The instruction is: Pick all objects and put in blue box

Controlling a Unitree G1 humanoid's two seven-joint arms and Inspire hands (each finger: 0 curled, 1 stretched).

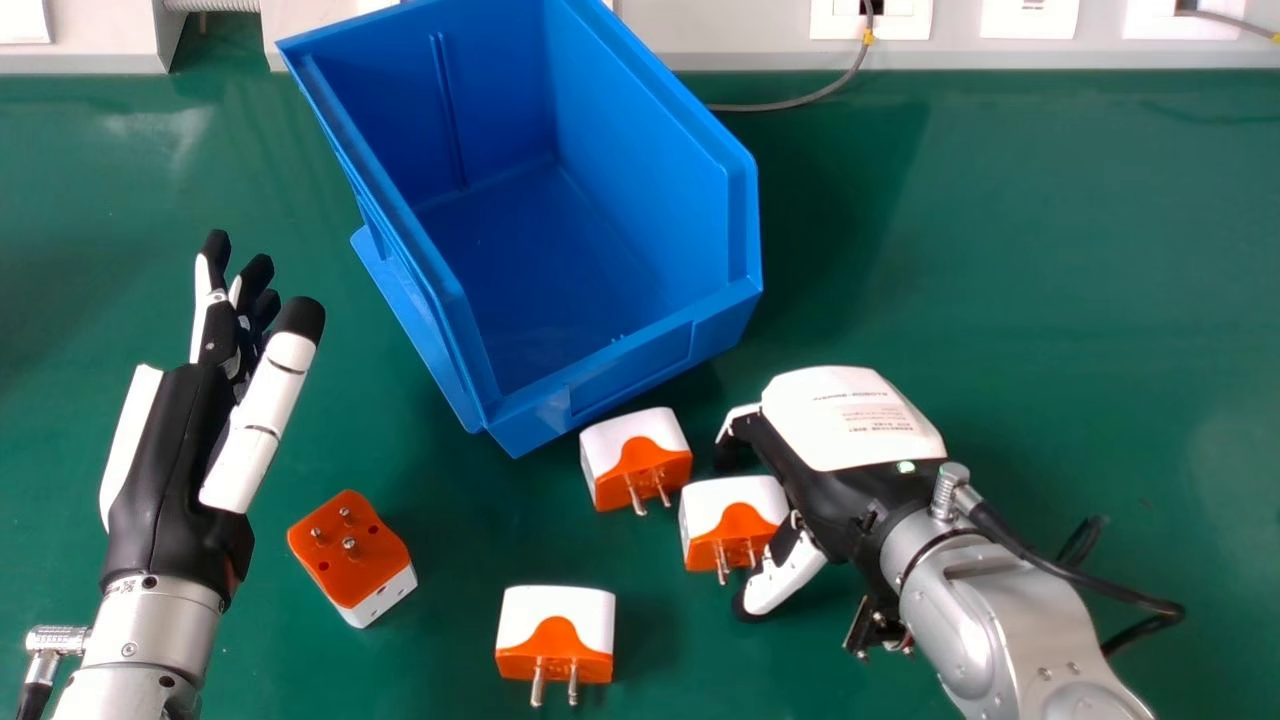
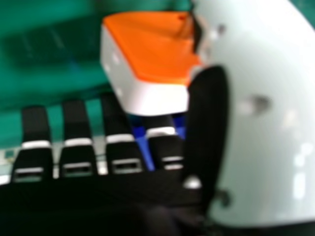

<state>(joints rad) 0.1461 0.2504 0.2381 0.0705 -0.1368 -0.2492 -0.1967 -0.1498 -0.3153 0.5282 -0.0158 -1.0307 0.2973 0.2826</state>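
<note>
The blue box [image 1: 590,250] stands tilted at the back, its visible inside bare. Four orange-and-white plug adapters lie on the green table: one [image 1: 636,455] by the box's front corner, one [image 1: 730,520] beside my right hand [image 1: 835,470], one [image 1: 556,640] at the front and one [image 1: 352,552] on the left with its pins up. My right hand is palm down, thumb and fingers spread around the adapter's right side; in the right hand view an adapter [image 2: 152,64] sits between the fingers [image 2: 118,123] and thumb. My left hand [image 1: 175,450] is open left of the box, holding nothing.
The green table [image 1: 1050,270] spreads out to the right of the box. A grey cable [image 1: 800,100] runs along the back to wall sockets [image 1: 895,18]. A black cable [image 1: 1060,570] loops off my right wrist.
</note>
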